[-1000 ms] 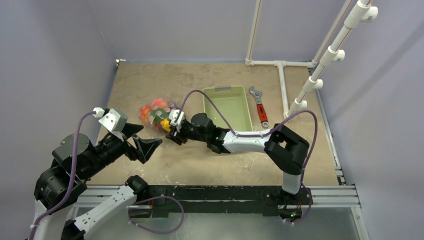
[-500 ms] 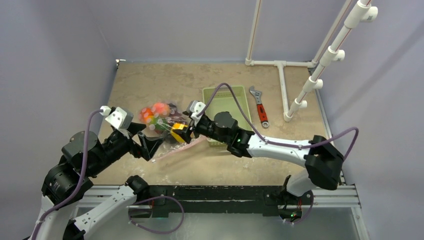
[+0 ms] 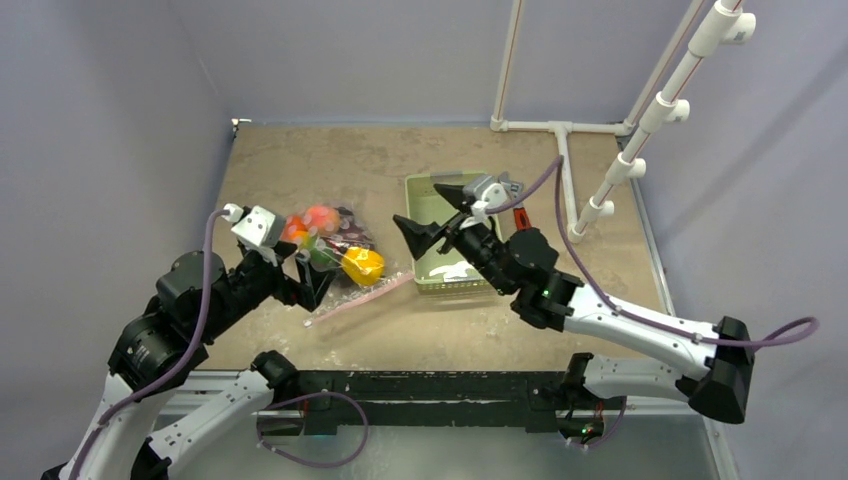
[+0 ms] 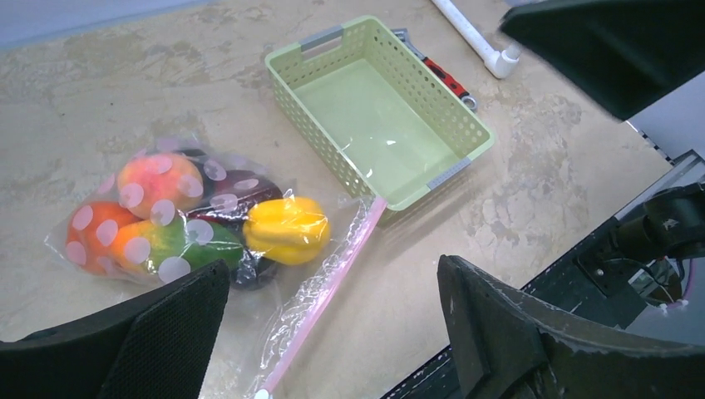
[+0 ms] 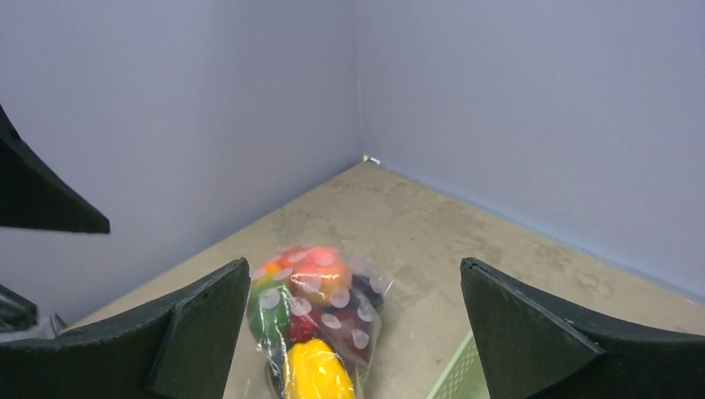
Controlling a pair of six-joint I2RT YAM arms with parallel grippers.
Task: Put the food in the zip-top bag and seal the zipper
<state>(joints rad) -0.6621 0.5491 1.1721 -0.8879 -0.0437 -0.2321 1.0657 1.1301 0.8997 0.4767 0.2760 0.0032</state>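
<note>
A top view shows a tan, mottled, stone-patterned desk (image 3: 300, 160) boxed in by plain lavender-grey walls (image 3: 350, 60) on the far, left and right sides, with a black metal rail (image 3: 450, 385) along the near edge. At 1 o'clock on the desk stands a frame of white pipes (image 3: 565, 170), part lying flat and part rising up the right wall. Near the middle sits a light green slotted basket (image 4: 374, 125), and a red-handled wrench (image 4: 441, 73) lies just beside it at 3 o'clock. The zip-top bag (image 3: 325, 250) lies flat on the desk at 9 o'clock from the basket, clear with pale dots, and the food is inside it: a yellow pepper (image 3: 362, 265) nearest the mouth, a peach (image 3: 320, 215) at the far end, with orange, green and dark pieces between. The zipper (image 4: 328, 287), a pale pink strip, runs slantwise along the bag's mouth from 7 o'clock to 2 o'clock, its far end reaching the basket's near corner; whether it is sealed cannot be told. The left end effector (image 3: 310, 285) hangs over the bag's near-left edge, jaws wide and gripping nothing. The right end effector (image 3: 432, 212) is raised over the basket, jaws wide and empty too.
</note>
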